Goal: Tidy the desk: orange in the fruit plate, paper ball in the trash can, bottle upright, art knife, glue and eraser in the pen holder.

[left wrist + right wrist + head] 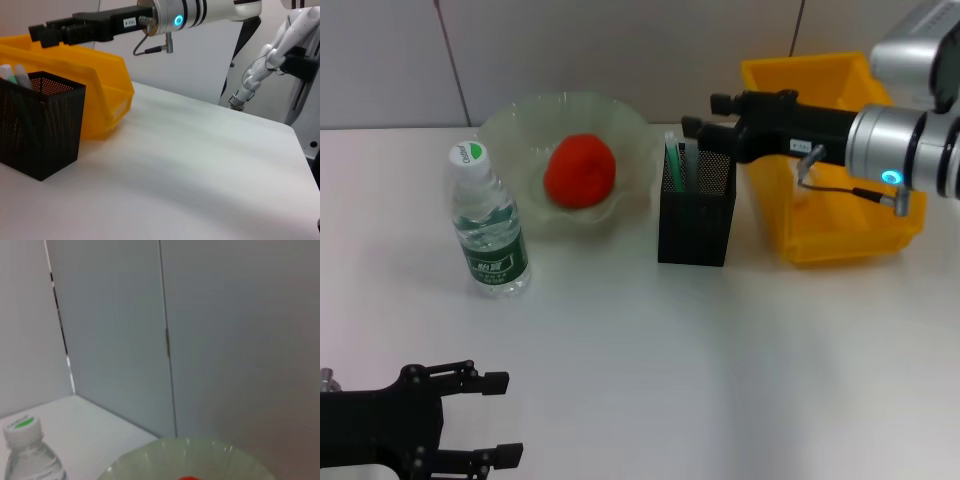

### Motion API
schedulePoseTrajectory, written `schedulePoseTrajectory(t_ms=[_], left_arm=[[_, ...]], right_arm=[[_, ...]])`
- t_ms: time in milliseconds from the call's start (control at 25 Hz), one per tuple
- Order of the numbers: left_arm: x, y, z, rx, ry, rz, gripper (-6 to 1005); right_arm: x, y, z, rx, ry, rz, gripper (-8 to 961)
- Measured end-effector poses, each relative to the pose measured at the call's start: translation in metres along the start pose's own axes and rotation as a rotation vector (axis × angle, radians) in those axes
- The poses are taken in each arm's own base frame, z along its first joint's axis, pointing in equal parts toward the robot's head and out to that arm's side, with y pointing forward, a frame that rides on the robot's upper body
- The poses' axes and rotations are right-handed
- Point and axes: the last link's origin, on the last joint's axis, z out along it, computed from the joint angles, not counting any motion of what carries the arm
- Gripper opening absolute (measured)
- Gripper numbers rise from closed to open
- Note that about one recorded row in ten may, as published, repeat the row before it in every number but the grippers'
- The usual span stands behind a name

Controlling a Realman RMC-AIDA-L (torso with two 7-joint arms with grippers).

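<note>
Seen first from the head view, the white desk [650, 350] fills most of the frame. At upper centre the orange [579, 171] sits inside the pale-green fruit plate [510, 125]. Left of it the bottle [488, 222] stands upright, white cap on top. Right of the plate stands the black mesh pen holder [696, 215], with pale stick-like items poking out of it, and the yellow trash can [840, 215] is just beside it at upper right. The right gripper [705, 115] reaches in from the right edge, hovering above the pen holder's rim with its fingers spread and nothing between them. The left gripper [502, 418] rests at lower left, fingers spread apart, holding nothing.

Next, the left wrist view shows the pen holder [40, 132] at the left edge, the trash can [107, 82] behind it, and the right gripper [40, 34] above both at upper left.

Lastly, the right wrist view shows the bottle [27, 450] cap at lower left, and the fruit plate [150, 457] rim along the bottom with a sliver of orange [189, 478]
</note>
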Motion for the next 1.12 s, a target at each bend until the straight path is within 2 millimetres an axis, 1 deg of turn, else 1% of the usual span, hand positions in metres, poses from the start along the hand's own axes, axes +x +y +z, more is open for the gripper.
schedulePoseTrajectory(t_ms=[40, 80, 120, 200, 240, 280, 320, 400, 440, 480, 520, 600, 640, 680, 800, 840, 880, 960, 1040, 1120], left_arm=[[0.0, 0.0, 0.0, 0.0, 0.004, 0.0, 825], [0.0, 0.0, 0.0, 0.0, 0.004, 0.0, 825], [0.001, 0.001, 0.0, -0.003, 0.008, -0.001, 825], [0.002, 0.004, 0.002, -0.018, 0.026, -0.005, 825], [0.004, 0.007, 0.003, -0.031, 0.049, -0.005, 825], [0.004, 0.007, 0.003, -0.031, 0.049, -0.005, 825], [0.006, 0.007, 0.005, -0.035, 0.06, -0.003, 825], [0.009, 0.009, 0.008, -0.047, 0.083, 0.0, 825], [0.013, 0.011, 0.012, -0.063, 0.114, 0.004, 825], [0.013, 0.011, 0.012, -0.063, 0.114, 0.004, 825], [0.016, 0.011, 0.015, -0.072, 0.131, 0.007, 825], [0.021, 0.011, 0.02, -0.087, 0.155, 0.015, 825], [0.023, 0.011, 0.023, -0.092, 0.163, 0.018, 825], [0.024, 0.01, 0.025, -0.096, 0.172, 0.019, 825], [0.029, 0.008, 0.03, -0.111, 0.192, 0.012, 825], [0.031, 0.008, 0.034, -0.124, 0.201, 0.001, 825], [0.031, 0.008, 0.034, -0.124, 0.201, 0.001, 825], [0.031, 0.009, 0.039, -0.136, 0.21, -0.012, 825], [0.031, 0.01, 0.042, -0.143, 0.218, -0.024, 825], [0.03, 0.01, 0.046, -0.145, 0.223, -0.042, 825]], right_arm=[[-0.004, -0.002, -0.006, 0.011, -0.048, 0.03, 451], [-0.004, -0.002, -0.006, 0.011, -0.048, 0.03, 499], [-0.009, -0.004, -0.012, 0.018, -0.102, 0.066, 546], [-0.017, -0.006, -0.027, 0.009, -0.223, 0.151, 546], [-0.021, -0.006, -0.045, -0.028, -0.327, 0.214, 546], [-0.021, -0.006, -0.045, -0.028, -0.327, 0.214, 546], [-0.021, -0.005, -0.056, -0.056, -0.374, 0.242, 547], [-0.018, 0.001, -0.077, -0.136, -0.436, 0.278, 547], [-0.014, 0.005, -0.085, -0.17, -0.446, 0.291, 547], [-0.008, 0.009, -0.095, -0.21, -0.451, 0.307, 547], [-0.004, 0.013, -0.1, -0.235, -0.451, 0.316, 547], [0.011, 0.021, -0.111, -0.283, -0.424, 0.336, 548], [0.025, 0.03, -0.117, -0.321, -0.378, 0.347, 548], [0.025, 0.03, -0.117, -0.321, -0.378, 0.347, 548], [0.046, 0.045, -0.121, -0.385, -0.279, 0.335, 555], [0.06, 0.055, -0.12, -0.429, -0.199, 0.318, 563], [0.06, 0.055, -0.12, -0.429, -0.199, 0.318, 570], [0.075, 0.066, -0.119, -0.474, -0.096, 0.286, 585], [0.086, 0.074, -0.118, -0.518, -0.018, 0.235, 664], [0.093, 0.079, -0.119, -0.547, 0.024, 0.179, 743]])
